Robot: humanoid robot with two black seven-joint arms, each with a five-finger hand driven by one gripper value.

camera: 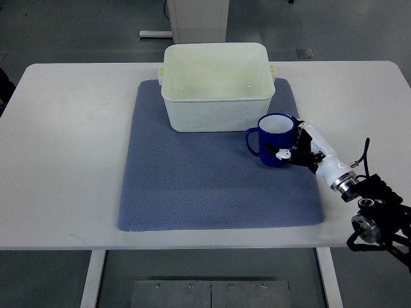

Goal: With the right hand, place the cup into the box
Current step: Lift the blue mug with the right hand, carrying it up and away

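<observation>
Top view shows the right robot hand [302, 149] with fingers wrapped around the blue cup [274, 140], which is held upright above the blue mat [192, 186] just beside the cream box [215, 102] on the desk [64, 160].

**Right arm reaching in, fingers curled**

The right arm enters from the lower right edge, its black wrist joint low and its white forearm angled up-left. The right robot hand [300, 149] has its fingers curled around the cup [276, 140].
</observation>
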